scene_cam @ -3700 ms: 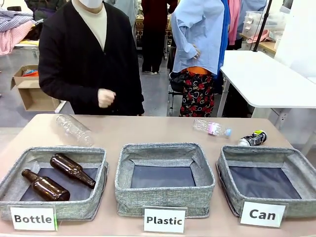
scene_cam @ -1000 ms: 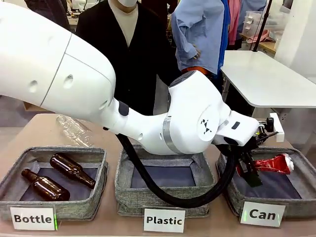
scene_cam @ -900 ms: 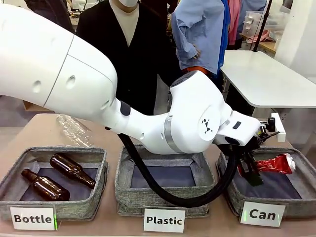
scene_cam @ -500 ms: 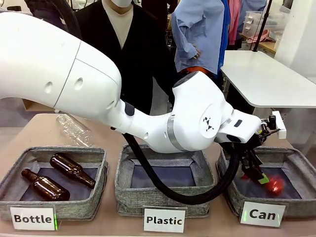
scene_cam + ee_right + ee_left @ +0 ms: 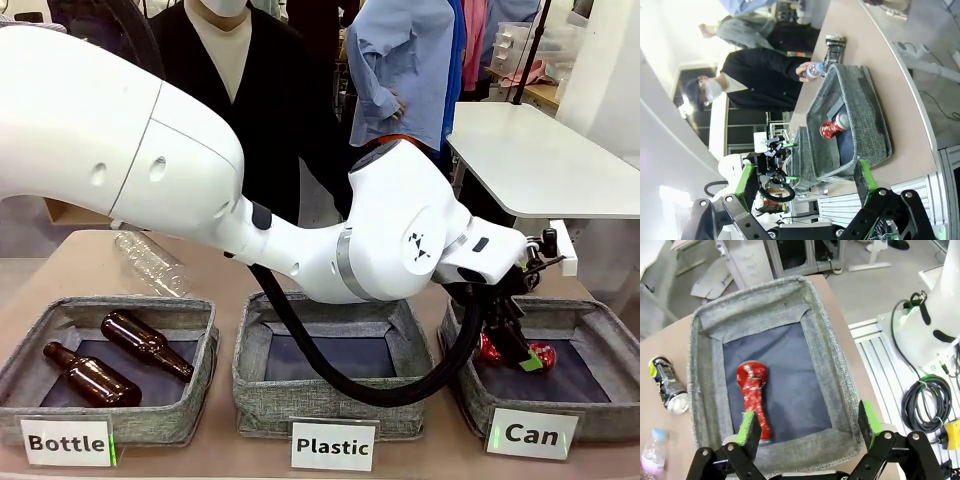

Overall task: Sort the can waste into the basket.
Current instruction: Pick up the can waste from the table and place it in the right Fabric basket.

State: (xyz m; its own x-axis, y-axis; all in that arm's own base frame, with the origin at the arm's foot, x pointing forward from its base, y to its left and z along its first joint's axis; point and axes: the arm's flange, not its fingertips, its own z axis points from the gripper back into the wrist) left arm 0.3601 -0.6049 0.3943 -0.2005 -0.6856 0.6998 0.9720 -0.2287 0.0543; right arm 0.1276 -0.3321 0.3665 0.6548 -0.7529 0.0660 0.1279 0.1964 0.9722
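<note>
The shiny red crushed can (image 5: 754, 397) lies free on the dark floor of the grey basket (image 5: 820, 335) labelled "Can" (image 5: 531, 433). My left gripper (image 5: 809, 422) hangs open just above the basket's near wall, nothing between its green-padded fingers (image 5: 749, 426). In the front view the left gripper (image 5: 512, 345) is above the basket, partly covering the red can (image 5: 543, 352). The black and silver can (image 5: 666, 385) rests on the table outside the basket. My right gripper (image 5: 805, 181) is open and empty, off to the side of the basket (image 5: 867, 120).
The "Plastic" bin (image 5: 335, 400) stands in the middle. The "Bottle" bin (image 5: 120, 425) at left holds two brown bottles. Clear plastic bottles lie on the table (image 5: 150, 262) (image 5: 650, 457). A person (image 5: 230, 100) stands at the far side. My left arm spans the table's middle.
My left gripper has opened and the red can has dropped from it onto the basket floor. The gripper has moved far across and down to hang above the basket.
</note>
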